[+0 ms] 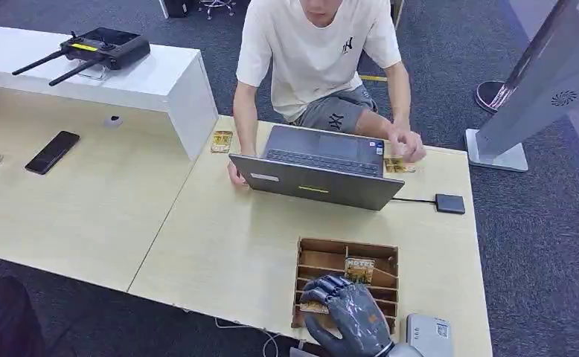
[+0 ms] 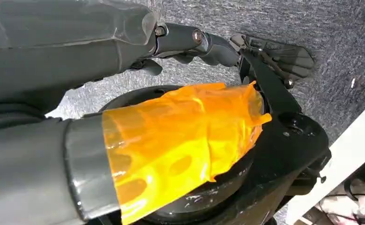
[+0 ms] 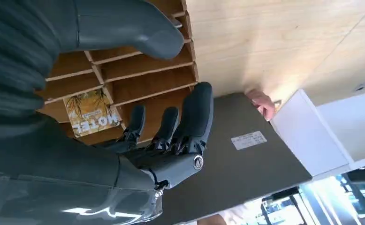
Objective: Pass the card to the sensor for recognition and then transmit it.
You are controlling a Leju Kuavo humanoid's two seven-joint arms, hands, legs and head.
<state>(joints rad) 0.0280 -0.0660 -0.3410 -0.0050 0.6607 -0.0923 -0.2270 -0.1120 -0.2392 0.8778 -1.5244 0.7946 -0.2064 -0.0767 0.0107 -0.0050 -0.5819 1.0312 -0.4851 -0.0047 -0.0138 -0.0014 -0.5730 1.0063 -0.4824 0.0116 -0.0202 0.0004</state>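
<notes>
I've got a hotel card [image 1: 359,269] standing upright in a slot of the wooden card rack [image 1: 312,251], near the table's front edge. My right hand [image 1: 348,315] hovers just over the rack, fingers [image 3: 195,112] spread, holding nothing, beside the card. Left hand [image 2: 204,42] hangs low over carpet; its grip I can't tell. Beyond sits a laptop [image 1: 318,181] with a person [image 1: 316,52] behind it.

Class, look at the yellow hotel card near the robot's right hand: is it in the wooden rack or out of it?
In. The hotel card stands in a slot of the wooden rack, beside the right hand.
</notes>
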